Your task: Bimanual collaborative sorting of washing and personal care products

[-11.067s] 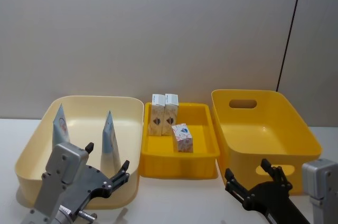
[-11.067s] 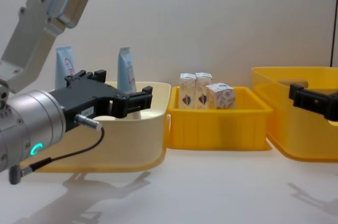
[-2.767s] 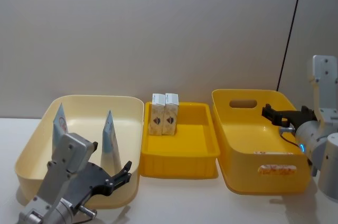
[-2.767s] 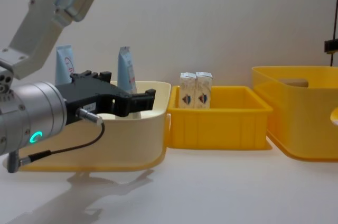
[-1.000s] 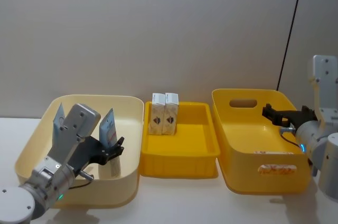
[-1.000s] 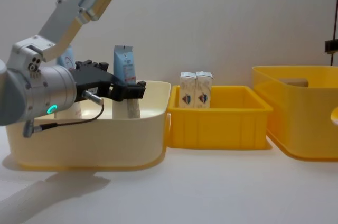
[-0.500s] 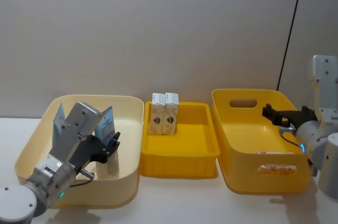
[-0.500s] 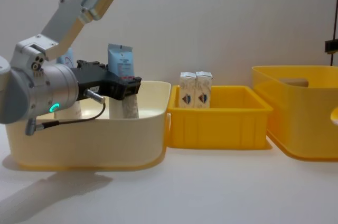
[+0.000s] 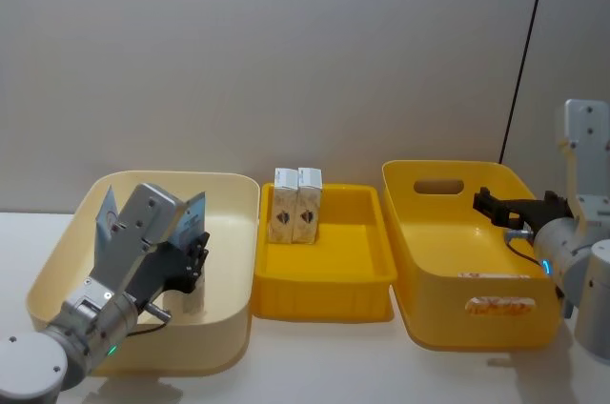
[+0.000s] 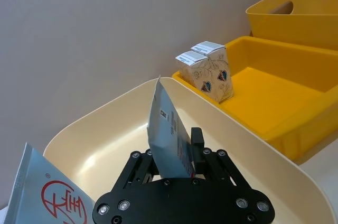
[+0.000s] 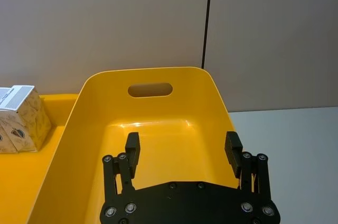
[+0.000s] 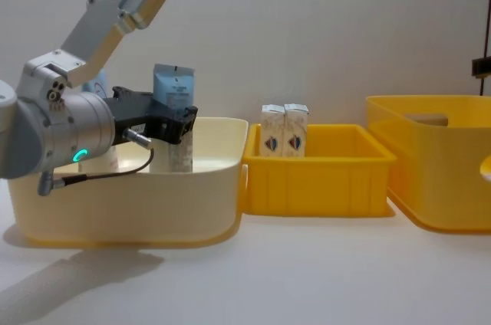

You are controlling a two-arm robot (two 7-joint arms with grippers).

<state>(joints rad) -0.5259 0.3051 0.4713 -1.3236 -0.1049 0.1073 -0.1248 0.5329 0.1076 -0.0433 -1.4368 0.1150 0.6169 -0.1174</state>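
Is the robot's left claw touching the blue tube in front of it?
Touching. In the left wrist view the left gripper has its jaws pinching the pale-blue crimped squeeze tube from both sides.

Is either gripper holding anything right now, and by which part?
Left gripper pinches a squeeze tube around its middle, crimped end up. Right gripper is open, empty.

Silver-grey left arm [image 12: 57, 122], green light ring [image 12: 75, 157], thin cable [image 12: 115, 174], black fingers [image 10: 197, 138].
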